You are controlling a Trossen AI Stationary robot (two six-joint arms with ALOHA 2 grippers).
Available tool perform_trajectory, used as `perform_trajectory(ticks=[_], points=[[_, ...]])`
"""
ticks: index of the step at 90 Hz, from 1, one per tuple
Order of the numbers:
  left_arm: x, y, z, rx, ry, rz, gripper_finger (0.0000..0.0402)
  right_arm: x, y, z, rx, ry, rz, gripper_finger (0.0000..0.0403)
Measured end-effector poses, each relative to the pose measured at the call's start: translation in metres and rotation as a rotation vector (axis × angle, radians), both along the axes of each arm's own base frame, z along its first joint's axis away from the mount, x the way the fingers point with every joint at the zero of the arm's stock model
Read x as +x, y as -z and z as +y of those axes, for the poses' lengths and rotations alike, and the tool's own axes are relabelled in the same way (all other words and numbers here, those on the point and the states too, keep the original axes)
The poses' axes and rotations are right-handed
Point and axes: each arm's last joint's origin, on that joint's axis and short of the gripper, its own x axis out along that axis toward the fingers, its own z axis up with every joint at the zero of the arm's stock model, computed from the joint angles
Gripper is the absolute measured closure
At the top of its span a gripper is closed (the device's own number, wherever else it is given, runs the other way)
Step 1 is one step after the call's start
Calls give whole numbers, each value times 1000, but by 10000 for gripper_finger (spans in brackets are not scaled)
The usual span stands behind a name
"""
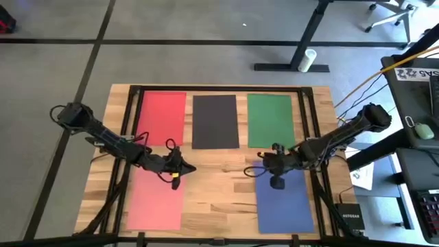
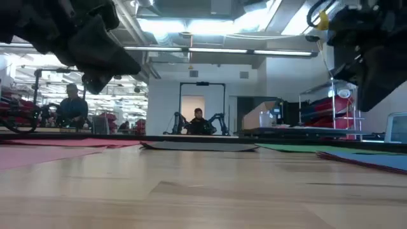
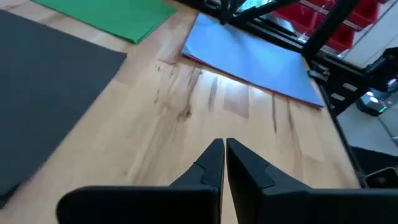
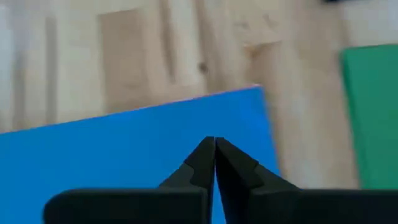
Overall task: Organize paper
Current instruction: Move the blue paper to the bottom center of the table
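left tool [image 1: 186,168] pressed together, over bare wood | right tool [image 1: 252,171] pressed together, seemingly above blue paper [image 1: 285,206]

Your black sheet [image 3: 43,93] runs off the left wrist picture's edge; the people [image 2: 198,121] behind are too small to make out

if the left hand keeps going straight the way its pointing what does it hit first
Probably the blue sheet. The left hand, shut and holding nothing, points across bare wooden table toward that sheet's near edge. Its height above the table is unclear, so it may meet wood first.
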Motion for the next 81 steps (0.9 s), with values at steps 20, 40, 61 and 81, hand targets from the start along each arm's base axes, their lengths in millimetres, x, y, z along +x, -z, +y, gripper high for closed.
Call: perform_trajectory(ticks=[20,40,61,81], points=[[2,0,5,21,-15,1,402,10,6,-11,-7,42,16,339],[2,0,7,25,-19,6,402,25,18,-26,43,34,56,300],[2,1,7,25,-18,7,402,31,32,-38,34,22,135,295],[2,1,7,25,-17,8,402,37,45,-48,57,13,190,294]])
